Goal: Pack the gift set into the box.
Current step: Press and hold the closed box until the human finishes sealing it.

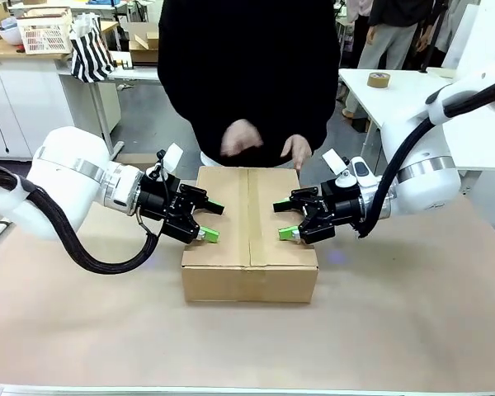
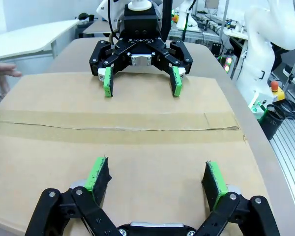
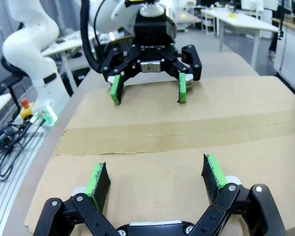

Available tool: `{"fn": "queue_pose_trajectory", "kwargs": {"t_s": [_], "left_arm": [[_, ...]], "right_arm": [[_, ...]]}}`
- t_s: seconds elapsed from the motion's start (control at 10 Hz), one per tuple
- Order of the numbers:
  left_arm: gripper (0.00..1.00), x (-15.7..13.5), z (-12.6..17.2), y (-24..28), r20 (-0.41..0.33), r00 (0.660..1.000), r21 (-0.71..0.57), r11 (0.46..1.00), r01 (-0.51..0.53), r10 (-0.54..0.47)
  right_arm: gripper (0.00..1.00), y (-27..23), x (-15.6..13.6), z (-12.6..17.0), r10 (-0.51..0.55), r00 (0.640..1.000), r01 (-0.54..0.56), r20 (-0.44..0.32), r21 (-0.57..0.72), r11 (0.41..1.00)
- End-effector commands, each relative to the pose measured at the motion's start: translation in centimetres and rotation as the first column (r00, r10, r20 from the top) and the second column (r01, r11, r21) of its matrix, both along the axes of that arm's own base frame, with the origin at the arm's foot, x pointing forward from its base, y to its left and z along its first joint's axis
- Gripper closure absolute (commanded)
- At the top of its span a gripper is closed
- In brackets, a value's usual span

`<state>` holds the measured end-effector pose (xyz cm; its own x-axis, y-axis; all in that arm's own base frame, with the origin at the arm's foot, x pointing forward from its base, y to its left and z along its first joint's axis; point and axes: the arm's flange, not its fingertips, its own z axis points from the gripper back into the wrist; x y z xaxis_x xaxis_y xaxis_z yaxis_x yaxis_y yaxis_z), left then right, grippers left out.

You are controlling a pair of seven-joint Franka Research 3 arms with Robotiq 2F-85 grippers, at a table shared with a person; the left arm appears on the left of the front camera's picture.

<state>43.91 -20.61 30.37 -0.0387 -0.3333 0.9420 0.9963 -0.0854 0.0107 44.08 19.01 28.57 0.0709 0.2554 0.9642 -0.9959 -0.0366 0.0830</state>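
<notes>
- Box [image 1: 249,235] sits at the middle of the brown paper-covered table [image 1: 412,330], its flaps folded down flat and a strip of tape [image 2: 113,129] running along the centre seam from the near edge to the far edge.
- Gift set cannot be seen in any view; the closed top hides whatever is inside.
- Open tabletop lies bare in front of the box and out to both sides, with more room on the near side than at the far edge, where the person stands close.
- Left gripper [image 1: 208,221] comes in from the box's left side, fingers spread wide, hovering over the left flap near the left edge; whether the pads touch the cardboard I cannot tell.
- Right gripper [image 1: 285,220] mirrors it from the right side, fingers also spread wide, holding nothing, over the right flap.
- Each wrist view shows the two grippers facing each other across the taped seam, which lies between them; the left gripper's own green pads [image 2: 99,173] sit low over the flap.
- Person's hands [image 1: 241,139] hang just beyond the far edge of the box, one blurred, the other [image 1: 297,151] near the far right corner.
</notes>
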Motion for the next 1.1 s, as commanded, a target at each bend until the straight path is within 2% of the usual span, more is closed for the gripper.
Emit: {"fn": "queue_pose_trajectory", "kwargs": {"t_s": [0.0, 1.0], "left_arm": [[0.0, -0.19, -0.48, 0.23, 0.007, 1.0, -0.003, 1.0, 0.008, -0.008], [0.0, -0.19, -0.48, 0.23, 0.007, 1.0, -0.003, 1.0, 0.008, -0.008]], "right_arm": [[0.0, -0.03, -0.09, 0.0, -0.002, 1.0, 0.002, 0.0, -0.001, 1.0], [0.0, -0.03, -0.09, 0.0, -0.002, 1.0, 0.002, 0.0, -0.001, 1.0]]}}
